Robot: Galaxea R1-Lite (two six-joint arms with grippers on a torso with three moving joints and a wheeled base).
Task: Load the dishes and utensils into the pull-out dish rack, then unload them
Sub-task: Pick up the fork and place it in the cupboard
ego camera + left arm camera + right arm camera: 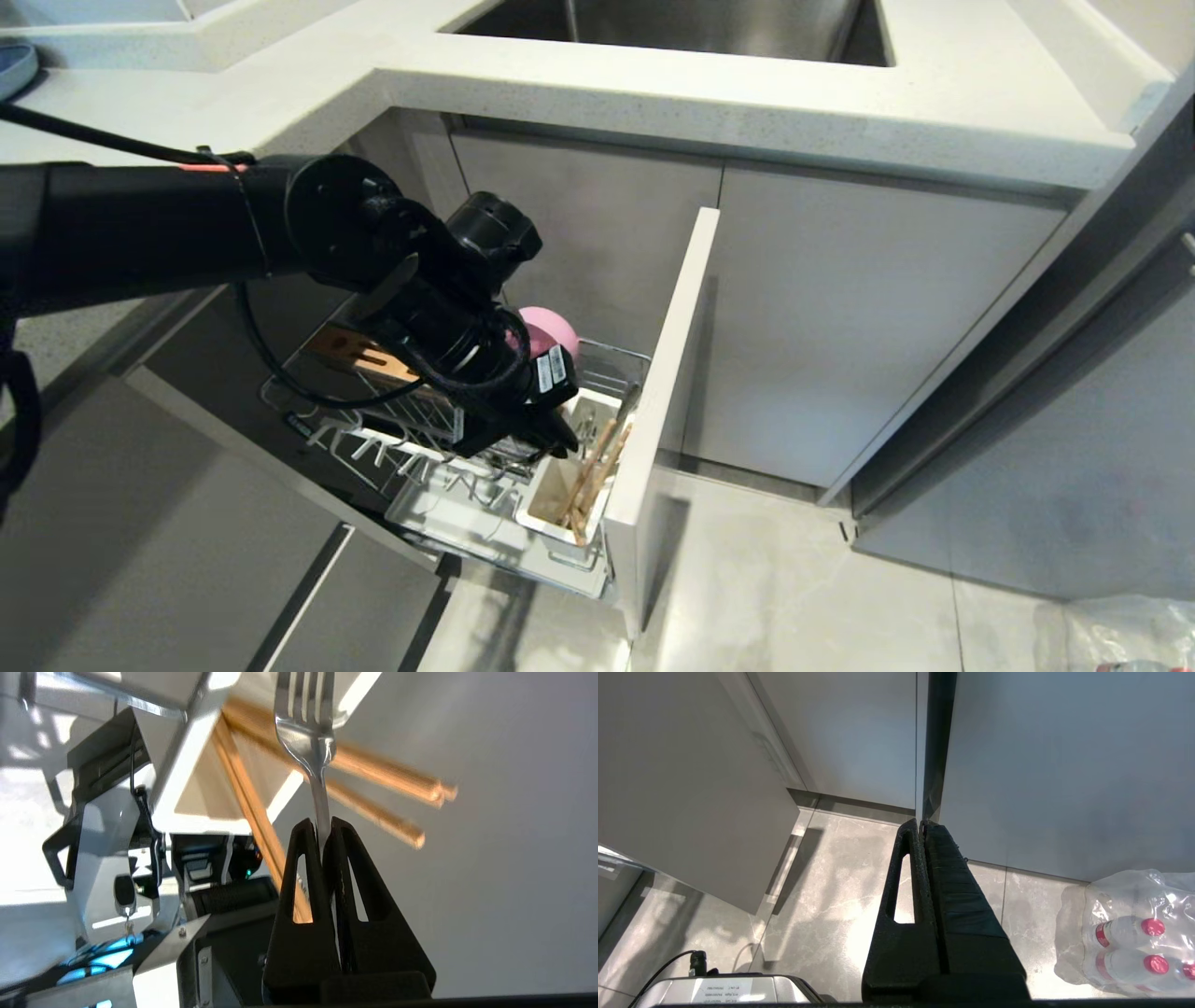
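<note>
You see the pull-out dish rack (485,509) drawn out below the counter (747,103), its front panel (658,411) on the right. The utensil caddy (551,509) sits just inside that panel, chopsticks (593,471) in it. The bowl (549,329) lies behind.

No text can be read in any view. A white label (553,366) on the left arm's wrist carries dark print too small to make out, and a white sticker (721,990) on the metal housing in the right wrist view shows lines of print, upside down and illegible.
</note>
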